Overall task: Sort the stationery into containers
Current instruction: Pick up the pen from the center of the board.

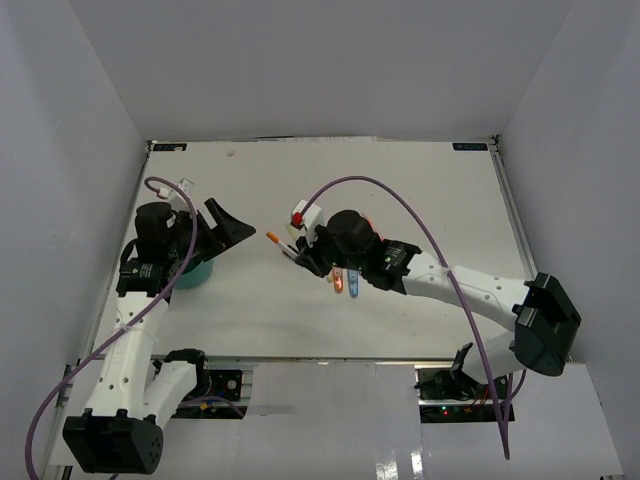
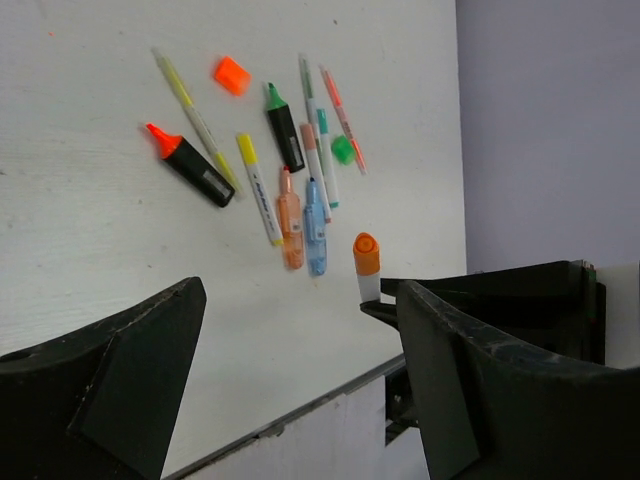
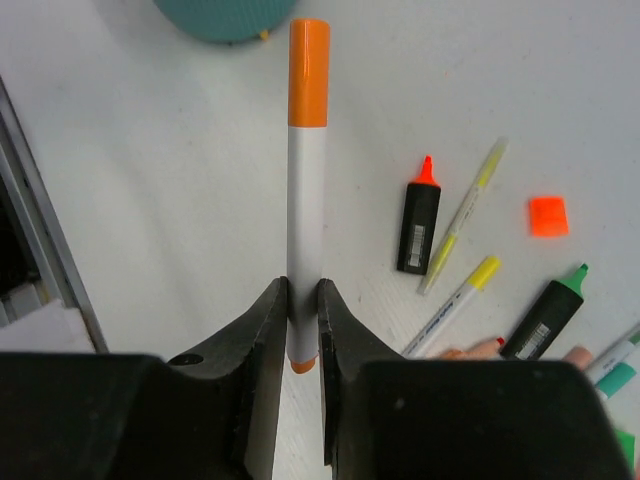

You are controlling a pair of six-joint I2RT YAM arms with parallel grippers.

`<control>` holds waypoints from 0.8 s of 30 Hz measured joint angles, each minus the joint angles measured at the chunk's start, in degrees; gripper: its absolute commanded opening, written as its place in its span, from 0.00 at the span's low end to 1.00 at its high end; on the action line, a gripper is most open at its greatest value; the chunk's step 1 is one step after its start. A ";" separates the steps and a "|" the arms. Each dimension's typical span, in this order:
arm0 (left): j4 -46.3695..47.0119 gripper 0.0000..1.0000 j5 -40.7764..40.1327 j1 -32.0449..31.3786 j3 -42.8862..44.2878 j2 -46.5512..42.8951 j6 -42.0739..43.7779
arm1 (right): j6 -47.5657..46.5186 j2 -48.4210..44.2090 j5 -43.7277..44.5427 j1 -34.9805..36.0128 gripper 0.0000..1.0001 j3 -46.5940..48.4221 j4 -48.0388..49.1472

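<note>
Orange-capped pen [image 3: 307, 180] pinched in right claw [image 3: 300, 292], aimed left at teal tub [image 3: 225, 15]. Left claw [image 2: 300, 300] spread, empty, near tub. Step: transfer. Next: carry over tub compartment, release. Other stationery [image 2: 290, 170] loose on counter [image 2: 90, 250].

The left arm [image 1: 130, 335] stood bent forward from its base, the left pincer [image 2: 300, 300] spread wide and gripping nothing, while the right arm [image 1: 470, 290] lay stretched inward and well above the table, the right pincer [image 3: 303, 292] clamped on an orange-capped pen [image 3: 305, 190].
</note>
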 measured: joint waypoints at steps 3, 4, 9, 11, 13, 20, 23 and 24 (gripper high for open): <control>2.14 0.82 1.64 -2.34 -0.79 0.00 -2.58 | 1.88 -3.02 -0.74 0.02 0.08 -3.02 4.83; 2.97 0.82 1.97 -3.15 -0.87 0.00 -3.41 | 2.34 -3.39 -0.90 0.00 0.08 -3.67 5.79; 6.47 0.77 1.99 -7.72 -0.87 0.42 -6.12 | 4.44 -3.56 -1.60 0.02 0.08 -5.27 8.74; 7.43 0.74 1.49 -9.64 -0.87 1.07 -6.80 | 4.94 -3.58 -1.92 0.02 0.08 -5.57 10.01; 8.13 0.69 0.46 -11.39 -0.83 2.08 -7.23 | 5.55 -3.58 -2.38 0.02 0.08 -5.88 11.10; 9.01 0.46 -4.26 -16.37 -0.81 5.55 -8.17 | 6.27 -3.61 -3.32 0.02 0.08 -5.90 13.27; 9.31 0.29 -5.86 -17.49 -0.46 6.40 -8.39 | 6.32 -3.61 -3.41 0.02 0.08 -5.90 13.62; 9.38 0.26 -6.34 -17.75 -0.15 6.62 -8.33 | 6.34 -3.61 -3.39 0.02 0.08 -5.99 13.81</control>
